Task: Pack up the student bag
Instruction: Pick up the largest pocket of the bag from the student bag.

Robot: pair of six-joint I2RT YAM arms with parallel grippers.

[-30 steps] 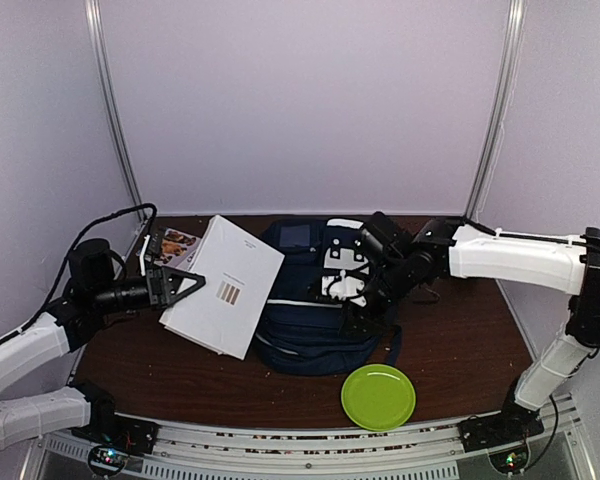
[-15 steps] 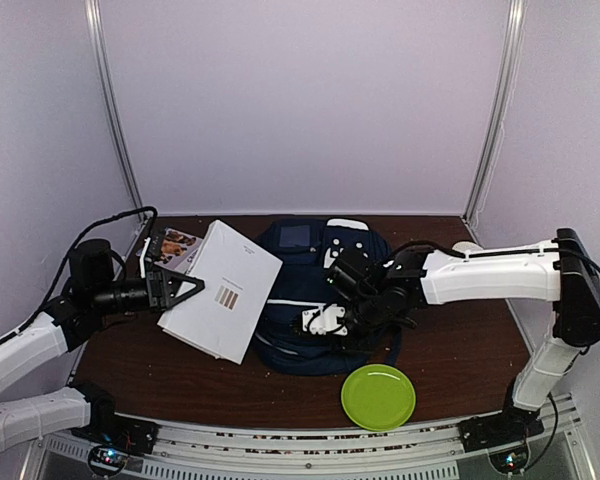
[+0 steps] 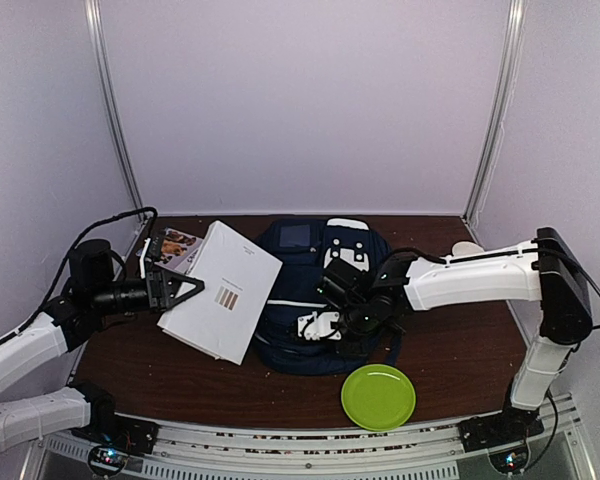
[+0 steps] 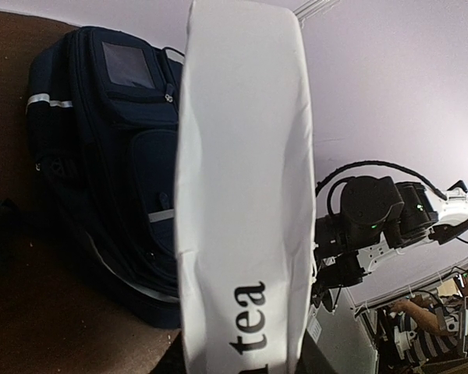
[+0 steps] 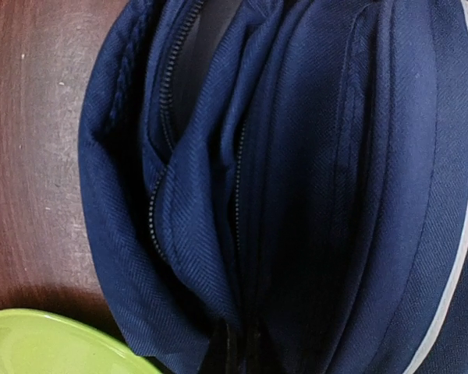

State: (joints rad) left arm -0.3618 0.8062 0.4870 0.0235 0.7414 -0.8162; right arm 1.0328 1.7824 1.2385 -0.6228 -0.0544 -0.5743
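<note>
Navy student bag [image 3: 285, 335], white stripe, lying flat, zip gaping

**Operator:** Where does the top view sit?

**Manual:** Above and behind the arm bases. You look down and forward over the whole counter [image 3: 460, 350] to the back wall [image 3: 300, 100]. It is your farthest view.

**Operator:** And the left wrist view?

**Manual:** Low over the counter, facing across the cell. A white booklet [image 4: 246, 195] fills its centre at close range. Beyond it you see the student bag [image 4: 101, 156] and the right arm [image 4: 374, 210], all shared with the top view.

**Operator:** The right wrist view?

**Manual:** Very near the bag, facing down onto its fabric. Its corner catches the green plate [image 5: 47, 343], which the top view shares.
</note>
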